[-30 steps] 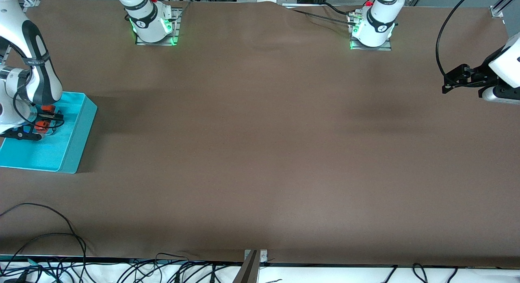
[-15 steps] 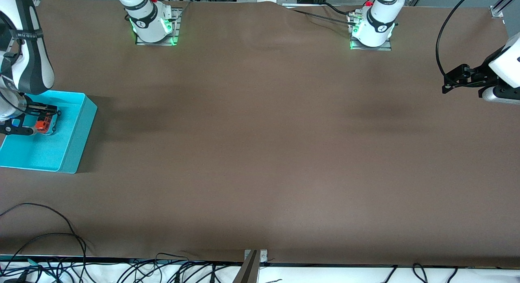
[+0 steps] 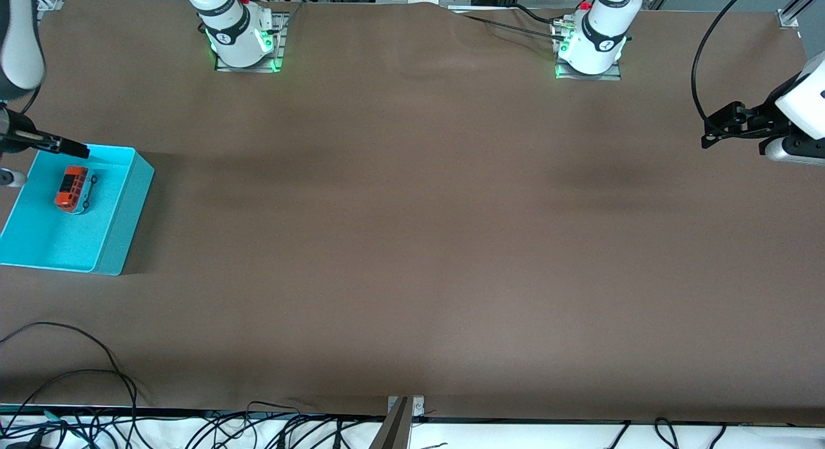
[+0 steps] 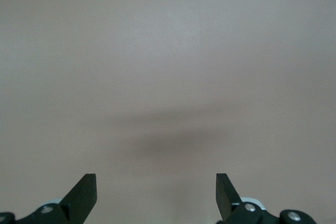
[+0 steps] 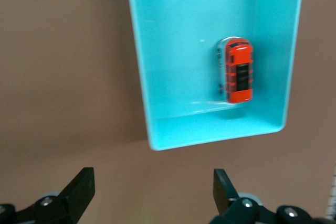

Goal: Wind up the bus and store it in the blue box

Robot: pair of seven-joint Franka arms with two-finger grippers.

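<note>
The orange bus (image 3: pixel 72 189) rests on its wheels inside the blue box (image 3: pixel 122 230) at the right arm's end of the table, in the part of the box toward the robots' bases. It is loose, and nothing touches it. My right gripper (image 5: pixel 152 182) hangs open and empty above the table just outside the box's end wall (image 5: pixel 210 135), with the bus (image 5: pixel 239 71) in view below it. One of its fingers (image 3: pixel 64 145) shows over the box's rim. My left gripper (image 3: pixel 714 130) waits open over bare table at the left arm's end, its jaws (image 4: pixel 156 184) wide apart and empty.
Both arm bases (image 3: pixel 242 43) (image 3: pixel 590 49) stand along the table edge farthest from the front camera. Loose black cables (image 3: pixel 77 372) lie at the nearest edge, beside a small metal bracket (image 3: pixel 405 407). Brown cloth covers the whole table.
My right gripper has lifted away from the bus and drawn back toward the robots' bases, leaving the bus lying in the blue box. The left arm has not moved.
</note>
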